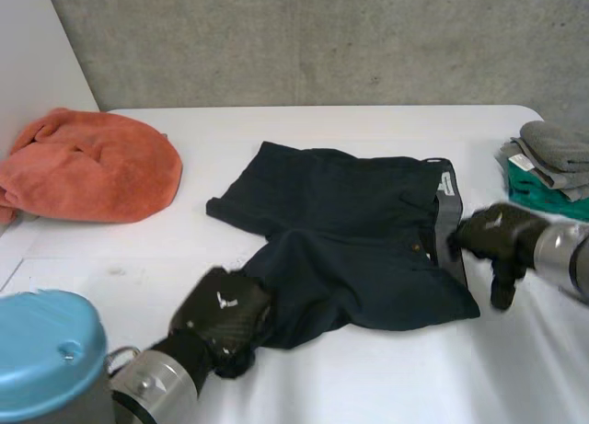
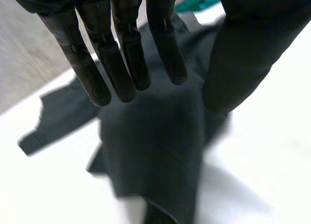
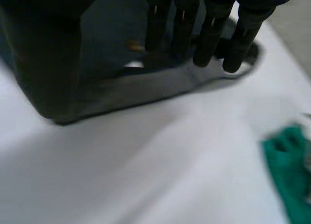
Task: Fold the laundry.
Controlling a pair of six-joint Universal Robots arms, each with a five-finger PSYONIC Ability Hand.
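Dark navy shorts (image 1: 359,231) are spread flat in the middle of the white table (image 1: 386,378), with the grey-lined waistband (image 1: 446,217) turned toward the right edge and the two legs toward the left edge. An orange towel (image 1: 92,166) is heaped by the left edge, toward the far left corner. A stack of folded clothes (image 1: 552,162), grey over green, is set at the right edge near the far right corner.

In the head view the left hand (image 1: 225,314) is seen at the hem of the near leg, toward the near edge, but the fingers are hidden under its back. They are shown in the left wrist view: the fingers (image 2: 129,54) are held straight and slightly spread above the dark cloth, the thumb (image 2: 243,54) stands well apart from them, and nothing is pinched between them. A raised fold of the leg is also seen there under the palm.

The right hand (image 1: 492,235) is placed at the waistband end of the shorts. In the right wrist view its fingertips (image 3: 211,44) are lined up side by side, straight, just at the grey band, and no cloth is gripped. Whether the band is actually touched cannot be told. A green garment (image 3: 291,175) is caught there too, lying on the table apart from the shorts.
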